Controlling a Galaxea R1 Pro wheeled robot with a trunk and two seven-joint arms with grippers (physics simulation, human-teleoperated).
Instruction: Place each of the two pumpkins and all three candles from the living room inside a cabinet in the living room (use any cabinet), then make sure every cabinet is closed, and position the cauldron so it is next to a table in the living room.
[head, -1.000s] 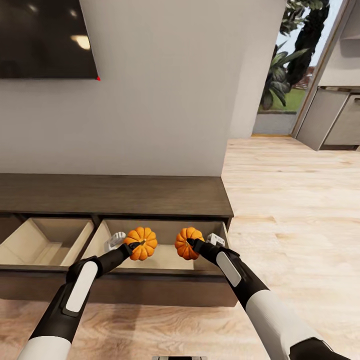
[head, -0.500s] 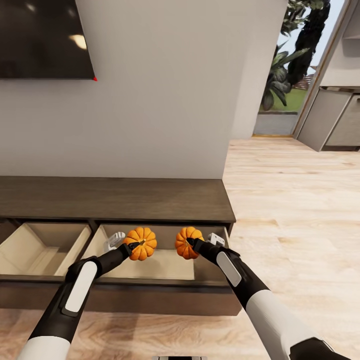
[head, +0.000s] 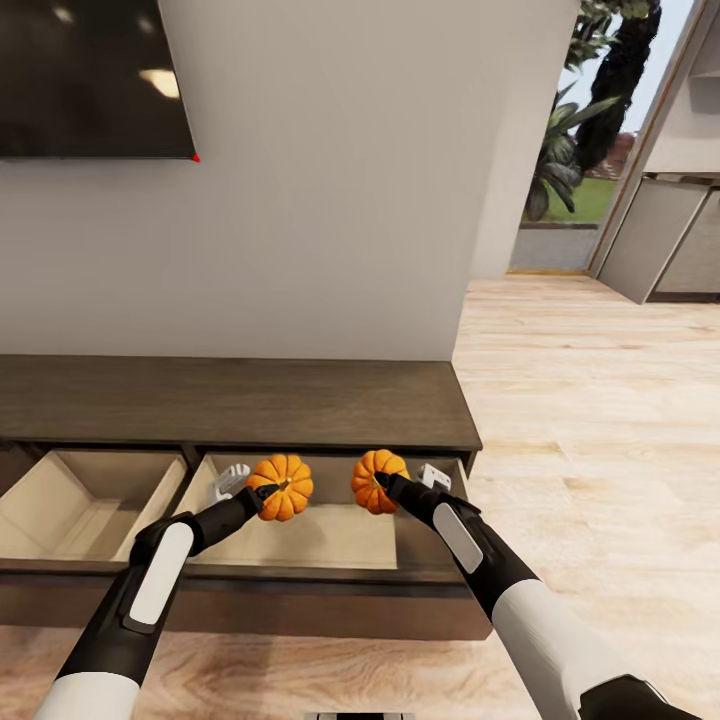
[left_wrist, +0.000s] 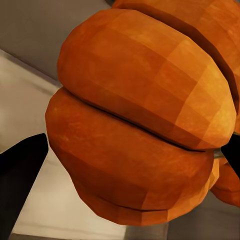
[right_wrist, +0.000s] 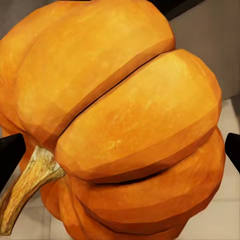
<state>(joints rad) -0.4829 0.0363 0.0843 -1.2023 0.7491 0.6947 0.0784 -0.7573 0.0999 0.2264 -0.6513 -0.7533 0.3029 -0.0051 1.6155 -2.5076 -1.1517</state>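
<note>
Orange fills both your wrist views: each gripper is clamped on a ribbed pumpkin. Your left gripper (head: 268, 495) pinches the left pumpkin (head: 282, 486), whose ribs crowd the left wrist view (left_wrist: 140, 125) with a dark fingertip (left_wrist: 20, 165) at its flank. Your right gripper (head: 385, 487) pinches the right pumpkin (head: 376, 481); in the right wrist view (right_wrist: 120, 120) you can see its tan stem (right_wrist: 27, 187) curling off to one side. Both pumpkins hang side by side, apart from each other, over the pale inside of the right-hand open drawer (head: 400, 545) of the dark brown cabinet (head: 230, 400). You cannot tell from the head view whether either pumpkin touches the drawer floor. A second drawer (head: 60, 500) to its left also stands pulled out, showing the same pale interior. Above the cabinet, a dark screen (head: 90, 75) hangs on the grey wall (head: 350, 200). No writing or label is readable anywhere. The light wood floor (head: 600, 420) runs off to your right toward a window with greenery (head: 585, 110).
</note>
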